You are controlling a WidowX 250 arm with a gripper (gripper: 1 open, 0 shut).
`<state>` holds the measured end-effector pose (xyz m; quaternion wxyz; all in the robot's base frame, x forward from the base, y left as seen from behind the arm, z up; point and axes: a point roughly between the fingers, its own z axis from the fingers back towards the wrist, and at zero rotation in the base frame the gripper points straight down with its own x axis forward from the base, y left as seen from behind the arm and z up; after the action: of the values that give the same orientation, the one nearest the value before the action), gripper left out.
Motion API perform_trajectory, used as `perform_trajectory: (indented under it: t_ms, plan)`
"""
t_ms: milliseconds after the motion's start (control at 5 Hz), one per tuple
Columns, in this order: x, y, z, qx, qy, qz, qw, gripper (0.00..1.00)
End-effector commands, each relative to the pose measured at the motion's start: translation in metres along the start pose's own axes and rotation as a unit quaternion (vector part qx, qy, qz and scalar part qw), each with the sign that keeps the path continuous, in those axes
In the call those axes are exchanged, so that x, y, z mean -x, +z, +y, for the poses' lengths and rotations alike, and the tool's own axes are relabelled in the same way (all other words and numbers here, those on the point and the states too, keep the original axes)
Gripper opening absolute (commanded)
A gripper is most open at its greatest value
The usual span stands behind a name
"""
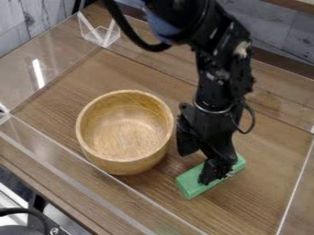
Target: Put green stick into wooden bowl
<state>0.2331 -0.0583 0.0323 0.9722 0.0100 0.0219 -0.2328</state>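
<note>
A bright green stick (pixel 196 183) lies flat on the wooden table at the front right, partly covered by my gripper. My black gripper (pixel 204 165) points straight down over it, jaws open. One finger (pixel 219 171) is down at the stick's top face and the other (pixel 186 139) stands on the bowl side. I cannot tell whether the fingers touch the stick. The round light wooden bowl (pixel 124 130) stands empty just left of the gripper, a small gap from the stick.
Clear acrylic walls (pixel 35 66) run around the table on all sides, with a low front wall (pixel 86 188) close to the bowl. A clear bracket (pixel 98 30) stands at the back left corner.
</note>
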Motion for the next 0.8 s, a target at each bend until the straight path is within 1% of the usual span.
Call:
perform_trajectory:
  t_ms: [0, 200, 400, 600]
  plan:
    - [-0.007, -0.005, -0.001, -0.008, -0.016, -0.023, 0.9996, 1.00]
    - [-0.007, -0.014, -0.001, -0.007, -0.018, -0.027, 0.9995, 1.00]
    - [-0.005, -0.018, -0.001, -0.005, -0.017, -0.028, 0.9995, 1.00]
    - [-0.002, -0.013, -0.001, 0.000, -0.013, -0.034, 0.9994, 1.00]
